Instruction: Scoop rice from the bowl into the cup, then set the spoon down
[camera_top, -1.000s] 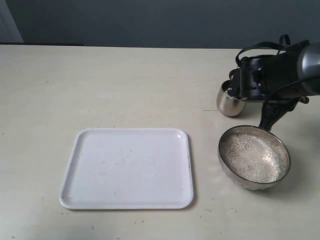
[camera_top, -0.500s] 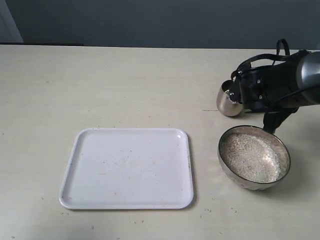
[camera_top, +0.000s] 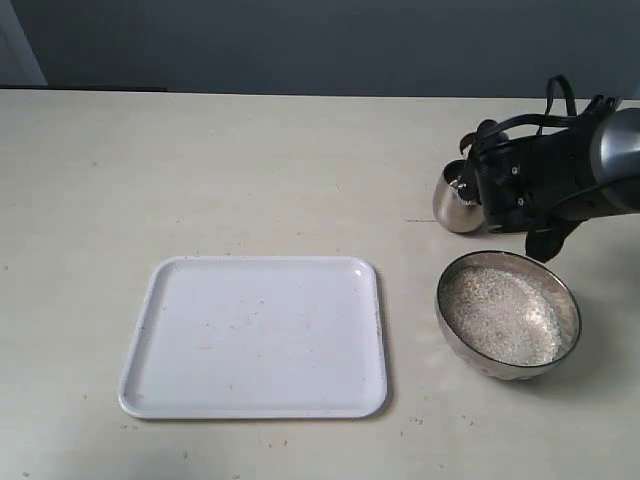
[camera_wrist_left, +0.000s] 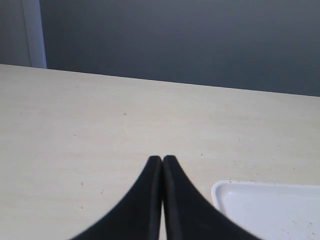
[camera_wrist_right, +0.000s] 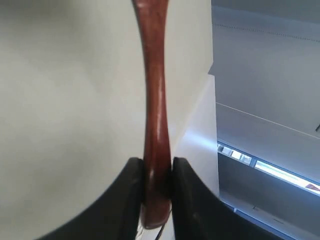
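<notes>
The steel bowl (camera_top: 447, 322) stands at the right of the table with a pale heap of rice (camera_top: 500, 315) in it. Just behind it is the small steel cup (camera_top: 453, 210). My right gripper (camera_top: 478, 190) hovers at the cup's rim, rolled onto its side. It is shut on the slim handle of the reddish-brown spoon (camera_wrist_right: 155, 100), gripped near the handle's end by the right gripper (camera_wrist_right: 158, 167). The spoon's oval end is hidden. My left gripper (camera_wrist_left: 163, 160) is shut with nothing in it, well above bare table.
A white tray (camera_top: 255, 335) lies on the table left of the bowl; its corner (camera_wrist_left: 270, 210) shows beside the left gripper. A dark wall runs behind the table's far edge.
The right wrist has rolled and lifted a little. Its dark lower part, which hung down to the bowl's rim, still reaches it. Cup, bowl and tray have not moved.
</notes>
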